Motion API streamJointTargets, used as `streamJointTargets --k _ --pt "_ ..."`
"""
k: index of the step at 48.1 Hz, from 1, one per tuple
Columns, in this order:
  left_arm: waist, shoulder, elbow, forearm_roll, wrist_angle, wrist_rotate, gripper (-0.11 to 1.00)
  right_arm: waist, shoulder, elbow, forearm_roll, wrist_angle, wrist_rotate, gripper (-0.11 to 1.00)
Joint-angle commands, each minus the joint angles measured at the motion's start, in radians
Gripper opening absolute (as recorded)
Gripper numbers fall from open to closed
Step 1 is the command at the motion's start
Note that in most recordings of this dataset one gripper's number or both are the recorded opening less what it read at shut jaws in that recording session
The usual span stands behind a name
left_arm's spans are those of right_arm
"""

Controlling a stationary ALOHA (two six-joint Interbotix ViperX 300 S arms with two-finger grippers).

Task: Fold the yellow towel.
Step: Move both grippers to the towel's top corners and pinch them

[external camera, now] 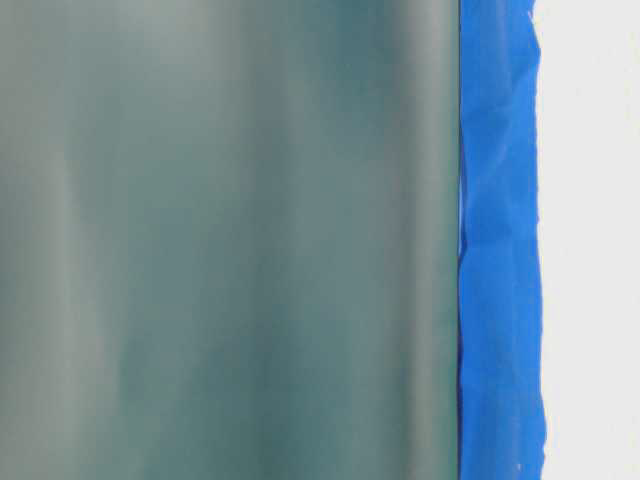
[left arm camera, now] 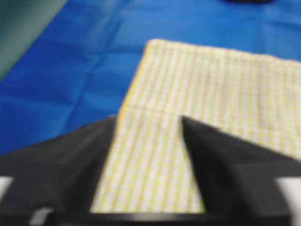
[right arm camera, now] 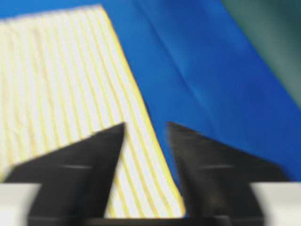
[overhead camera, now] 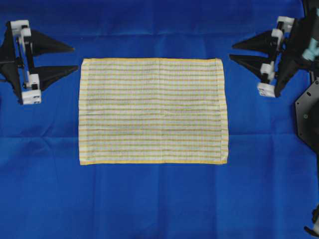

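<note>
A plain blue sheet (overhead camera: 149, 199) covers the tabletop. The thin woven white towel with fine yellow stripes and yellow hems (overhead camera: 153, 110) lies flat and unfolded at its middle. The left gripper (overhead camera: 65, 59) and right gripper (overhead camera: 239, 52) flank it, jaws apart, seemingly above the cloth. Each should pinch a far corner squarely.
</note>
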Motion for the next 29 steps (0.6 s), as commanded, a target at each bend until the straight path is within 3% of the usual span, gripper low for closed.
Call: streamJointTargets --k 1,5,14,29 --pt "0.031 0.044 -0.015 -0.002 -0.014 0.002 0.67 -0.038 0.060 -0.034 0.003 0.002 0.000 0.58" --pt "0.066 0.103 -0.015 -0.002 -0.023 0.002 0.85 -0.071 0.124 -0.038 0.002 -0.003 0.000 0.76" --pt "0.135 0.252 -0.011 -0.002 -0.083 0.002 0.80 -0.115 0.281 -0.052 0.000 -0.026 0.000 0.68" --pt "0.176 0.479 -0.046 -0.002 -0.179 0.002 0.80 -0.124 0.482 -0.092 0.002 -0.092 0.000 0.67"
